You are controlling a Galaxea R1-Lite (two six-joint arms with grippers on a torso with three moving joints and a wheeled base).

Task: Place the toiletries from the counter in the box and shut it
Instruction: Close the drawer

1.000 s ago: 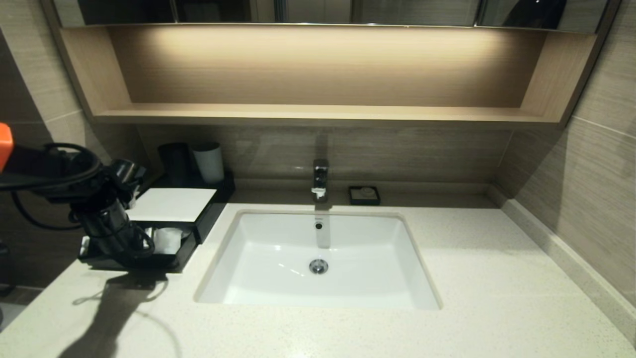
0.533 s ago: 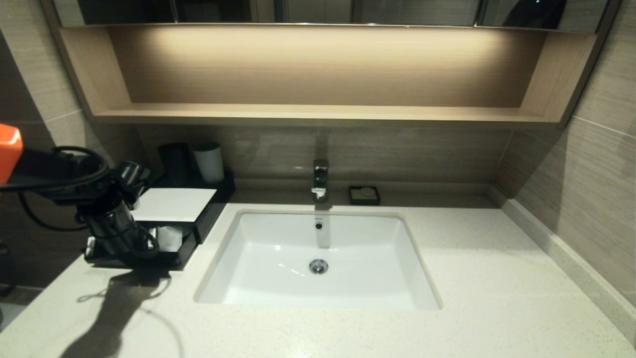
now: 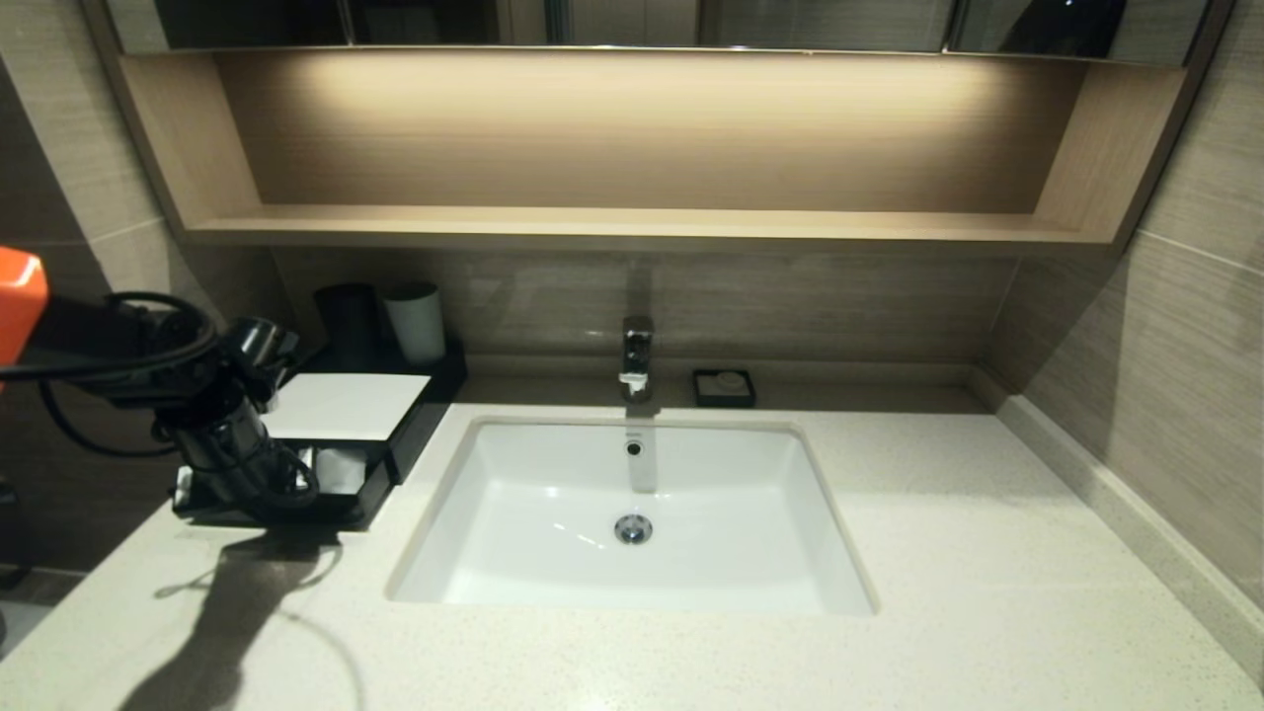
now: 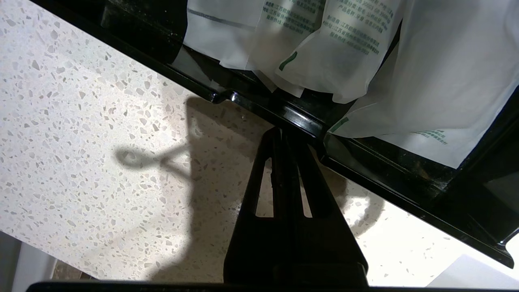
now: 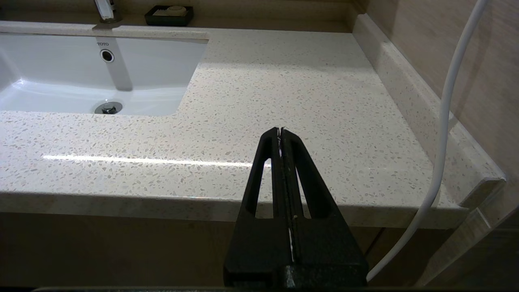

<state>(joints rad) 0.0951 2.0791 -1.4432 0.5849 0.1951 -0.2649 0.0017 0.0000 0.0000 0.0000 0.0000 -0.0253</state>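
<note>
Touching drawer (image 4: pixel 284 115) front edge w/ pinched left gripper (image 4: pixel 282 132); toiletries (image 4: pixel 344 48) inside.

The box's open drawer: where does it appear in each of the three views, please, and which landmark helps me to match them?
Head view: drawer at far left, under the box's white top panel, partly behind the left gripper.
Left wrist view: its black front rim runs diagonally, packets inside, shut fingertips at the rim.
Right wrist view: not in it.
Shared landmark: the speckled counter.
</note>
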